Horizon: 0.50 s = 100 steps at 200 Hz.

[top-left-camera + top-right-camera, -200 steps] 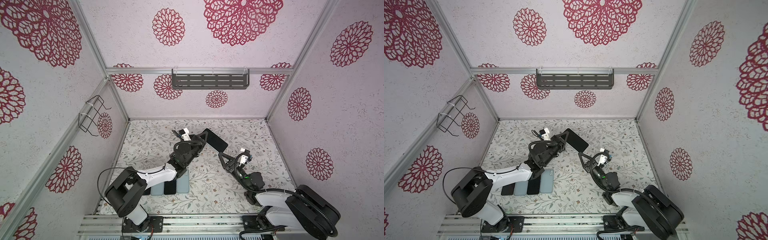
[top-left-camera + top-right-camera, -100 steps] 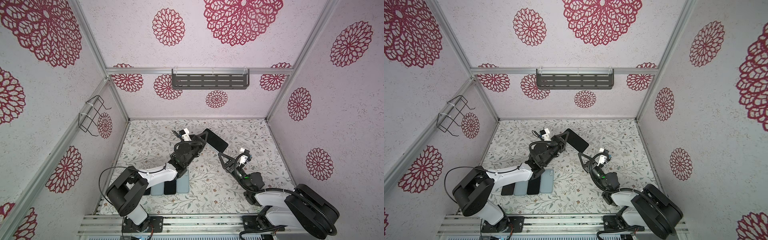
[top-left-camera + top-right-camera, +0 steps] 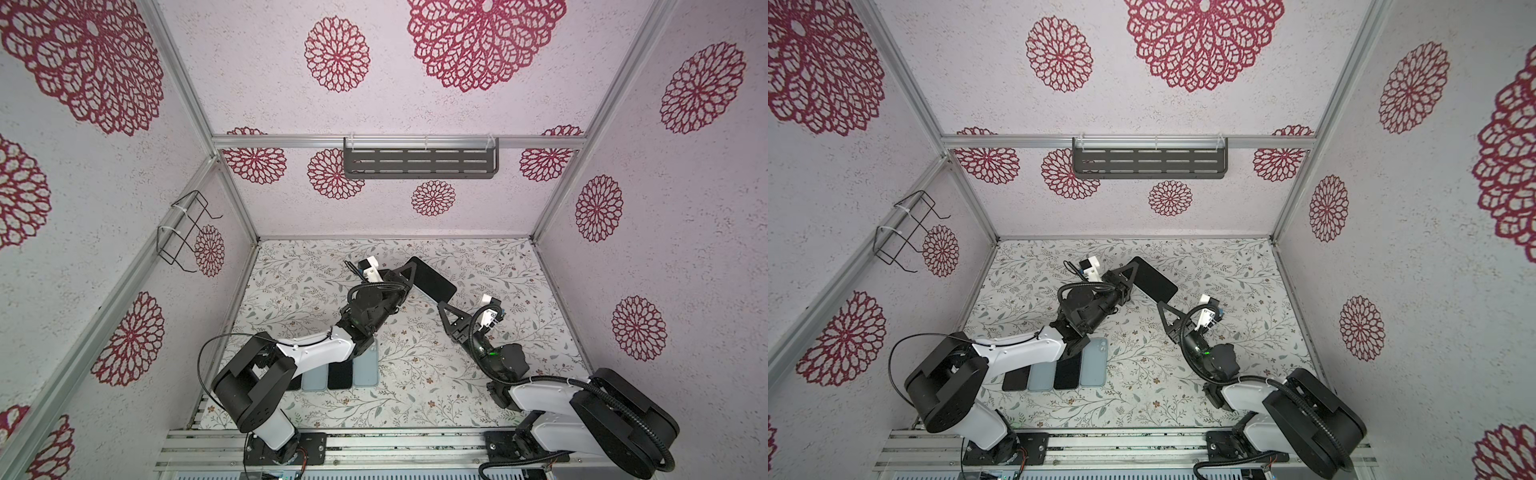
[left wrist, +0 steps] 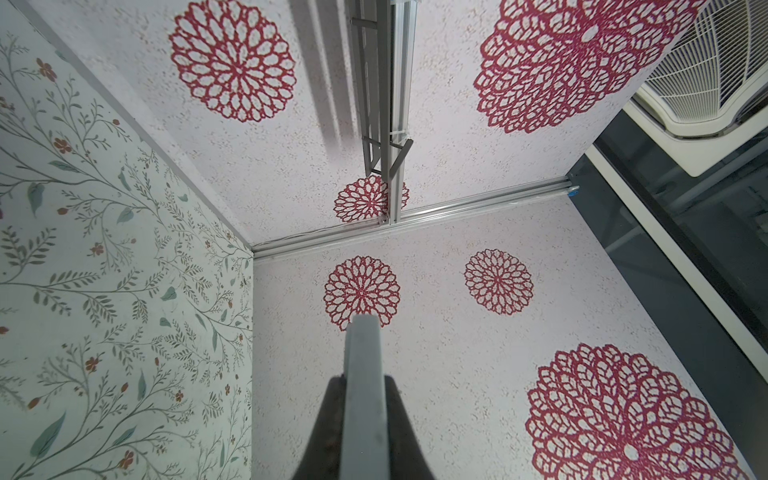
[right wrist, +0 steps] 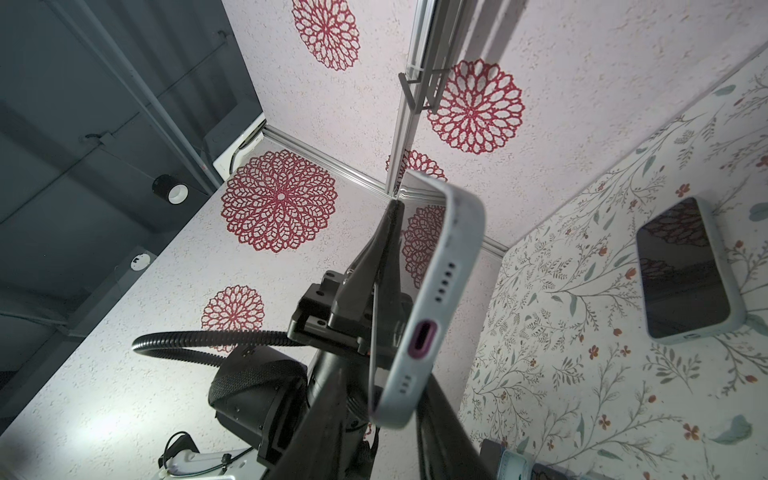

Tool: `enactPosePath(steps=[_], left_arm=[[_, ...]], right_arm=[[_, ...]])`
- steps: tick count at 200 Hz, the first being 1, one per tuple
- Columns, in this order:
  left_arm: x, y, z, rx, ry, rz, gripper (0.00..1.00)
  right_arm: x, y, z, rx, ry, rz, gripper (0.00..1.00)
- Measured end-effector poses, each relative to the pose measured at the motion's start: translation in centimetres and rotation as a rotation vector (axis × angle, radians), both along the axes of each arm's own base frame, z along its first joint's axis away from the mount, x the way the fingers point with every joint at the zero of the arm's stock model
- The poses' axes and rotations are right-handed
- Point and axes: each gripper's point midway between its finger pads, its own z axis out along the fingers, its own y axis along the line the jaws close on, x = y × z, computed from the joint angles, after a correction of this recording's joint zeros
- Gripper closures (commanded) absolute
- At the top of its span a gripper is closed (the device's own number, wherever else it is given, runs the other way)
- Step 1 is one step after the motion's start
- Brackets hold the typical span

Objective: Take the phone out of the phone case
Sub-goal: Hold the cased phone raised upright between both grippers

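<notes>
Two arms share one raised phone [image 3: 432, 279], just 12 o'clock of centre.
Four spare handsets [image 3: 340, 374] lie parked at 7 o'clock; right gripper [image 3: 442, 307] straddles the phone case [image 5: 440, 266] port end, grip unclear, likely to peel it; left gripper [image 3: 409, 272] pinches its 10 o'clock edge, bracing.

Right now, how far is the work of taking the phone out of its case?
Done: the left gripper holds the phone off the table. In hand: the right gripper flanks the bottom end of its case; grip unclear. Left: the phone still sits in the case.
</notes>
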Motion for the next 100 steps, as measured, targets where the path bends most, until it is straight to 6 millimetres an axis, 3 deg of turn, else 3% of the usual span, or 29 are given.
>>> enactPosePath(steps=[42,100], left_arm=[[-0.07,0.03,0.54,-0.030,-0.006,-0.003,1.00],[-0.03,-0.46,0.10,-0.046,0.045,-0.038,1.00]], right_arm=[[-0.05,0.04,0.58,0.025,-0.003,0.009,1.00],[-0.37,0.15,0.40,-0.015,-0.039,0.006,1.00]])
